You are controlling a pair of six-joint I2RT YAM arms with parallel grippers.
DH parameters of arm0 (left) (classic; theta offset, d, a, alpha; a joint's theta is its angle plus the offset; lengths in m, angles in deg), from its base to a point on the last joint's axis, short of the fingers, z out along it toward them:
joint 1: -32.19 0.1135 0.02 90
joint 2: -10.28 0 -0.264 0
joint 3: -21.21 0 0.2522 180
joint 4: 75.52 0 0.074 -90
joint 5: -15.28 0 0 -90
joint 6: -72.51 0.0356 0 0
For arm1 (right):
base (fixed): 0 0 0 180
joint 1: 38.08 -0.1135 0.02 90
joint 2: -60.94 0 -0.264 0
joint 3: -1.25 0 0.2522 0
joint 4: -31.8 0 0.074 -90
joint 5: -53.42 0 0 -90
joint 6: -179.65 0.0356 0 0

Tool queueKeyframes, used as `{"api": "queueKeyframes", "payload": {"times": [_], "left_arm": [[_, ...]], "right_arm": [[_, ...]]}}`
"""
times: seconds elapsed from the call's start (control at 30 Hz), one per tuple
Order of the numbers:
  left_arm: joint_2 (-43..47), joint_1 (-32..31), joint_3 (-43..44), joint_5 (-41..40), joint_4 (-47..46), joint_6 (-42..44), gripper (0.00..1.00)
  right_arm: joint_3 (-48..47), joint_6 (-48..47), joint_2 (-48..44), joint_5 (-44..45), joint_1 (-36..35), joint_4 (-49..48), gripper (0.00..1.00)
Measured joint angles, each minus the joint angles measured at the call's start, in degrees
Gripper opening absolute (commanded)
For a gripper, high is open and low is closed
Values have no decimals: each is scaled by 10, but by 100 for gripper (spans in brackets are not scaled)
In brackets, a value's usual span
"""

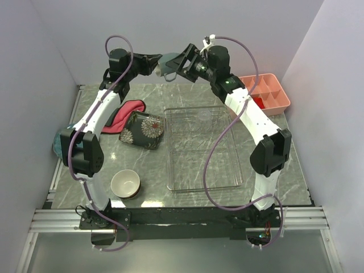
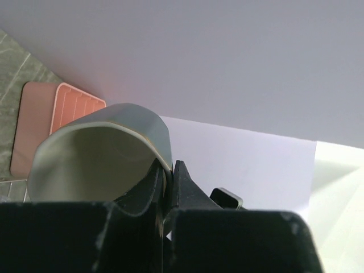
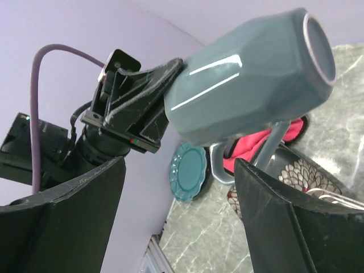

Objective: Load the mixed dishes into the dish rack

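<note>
My left gripper (image 1: pixel 152 61) is raised high at the back and is shut on the rim of the grey-blue mug (image 1: pixel 166 63). In the left wrist view the fingers (image 2: pixel 183 185) pinch the mug's wall (image 2: pixel 96 153). My right gripper (image 1: pixel 181 62) is open and faces the mug (image 3: pixel 250 74) from the other side. The mug's handle (image 3: pixel 267 153) hangs near its right finger (image 3: pixel 284 222). The silver wire dish rack (image 1: pixel 170 149) stands mid-table. The square flowered plate (image 1: pixel 142 129), the cream-lined bowl (image 1: pixel 125 183) and the blue plate (image 3: pixel 189 170) lie left of it.
A red-pink cloth (image 1: pixel 126 111) lies behind the square plate. A pink compartment tray (image 1: pixel 267 91) at the back right holds something red (image 1: pixel 257 102). The purple back wall is close behind both grippers. I cannot make out the round black plate.
</note>
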Motion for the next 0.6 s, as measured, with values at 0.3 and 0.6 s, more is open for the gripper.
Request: {"api": "queueKeyframes", "payload": {"times": [0.3,0.6], "left_arm": [[0,2,-3,-6,10,-28,1],[2,-5,-13,-11,11,-32,1]], "right_arm": [[56,-8,-29,65,-20,64,85],[52,-6,-33,81,-21,76,72]]}}
